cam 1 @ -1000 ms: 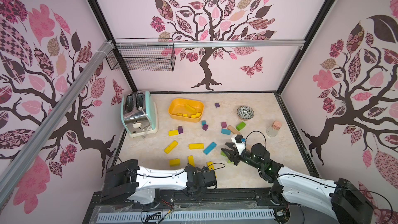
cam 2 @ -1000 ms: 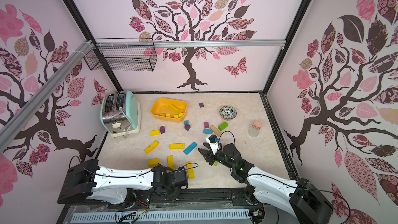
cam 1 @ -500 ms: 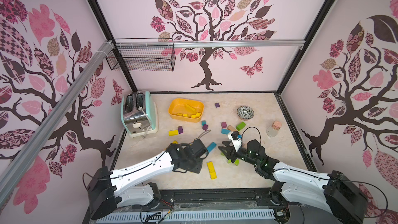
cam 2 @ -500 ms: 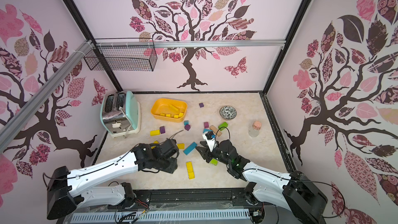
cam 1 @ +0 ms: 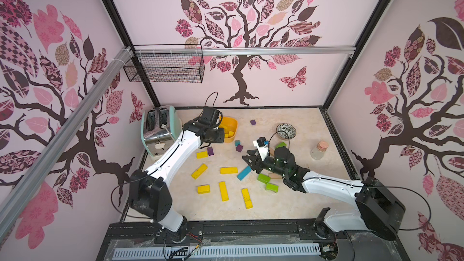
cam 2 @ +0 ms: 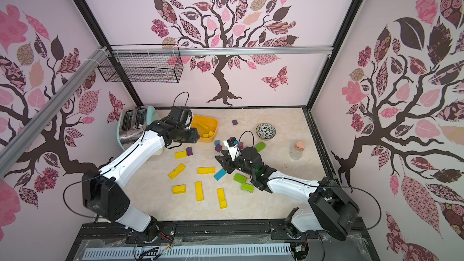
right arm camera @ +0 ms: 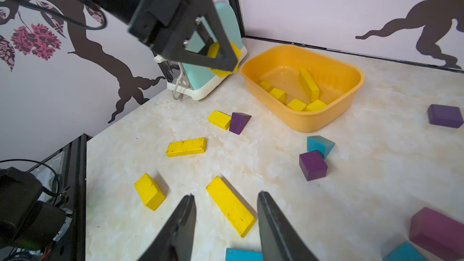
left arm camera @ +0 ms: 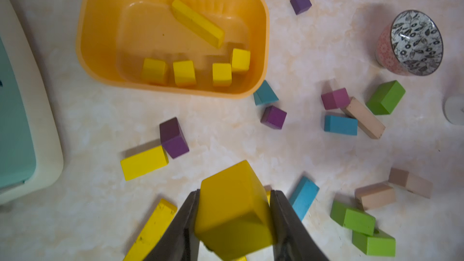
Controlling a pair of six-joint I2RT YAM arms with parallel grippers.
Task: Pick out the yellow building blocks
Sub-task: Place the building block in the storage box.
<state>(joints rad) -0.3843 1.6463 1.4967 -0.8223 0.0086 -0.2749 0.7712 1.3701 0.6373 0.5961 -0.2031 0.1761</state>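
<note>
The left gripper is holding a yellow block clamped near the table's 11 o'clock tub, best released over its middle, while the right gripper is hanging apart, empty.

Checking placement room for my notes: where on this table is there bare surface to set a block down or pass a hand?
Bare: the back strip between the orange tub and patterned bowl, save one purple cube; the front strip between the yellow bars and the table edge. Crowded: the middle, from those bars to the green blocks.

Orange tub and its yellow building blocks half hidden by left arm, toaster cut off
</note>
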